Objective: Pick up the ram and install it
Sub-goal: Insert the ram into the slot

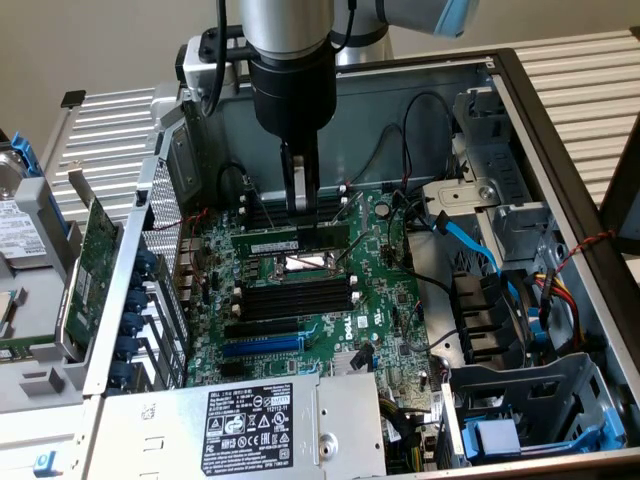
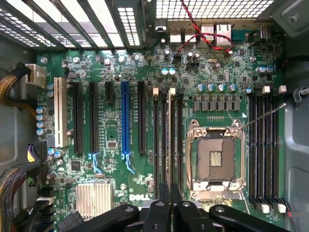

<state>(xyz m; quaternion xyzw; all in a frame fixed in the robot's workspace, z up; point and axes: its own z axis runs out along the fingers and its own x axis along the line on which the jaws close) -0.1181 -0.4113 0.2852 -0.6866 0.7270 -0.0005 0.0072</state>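
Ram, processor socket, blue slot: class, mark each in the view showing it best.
ram (image 1: pixel 283 242), exterior view, the green face of the stick.
processor socket (image 2: pixel 215 159), wrist view, its dark centre.
blue slot (image 2: pixel 125 117), wrist view, midway along its length.

1. Arm (image 1: pixel 290 40): cut off by the exterior view's upper edge.
2. The ram (image 2: pixel 169 140): edge-on to your wrist camera, faces hidden, one end buried in the hand (image 2: pixel 170 193).
3. Power-supply label (image 1: pixel 250 425): fine print too small for you to read.
4. Hard drive (image 1: pixel 12 235): cropped at the exterior view's left.
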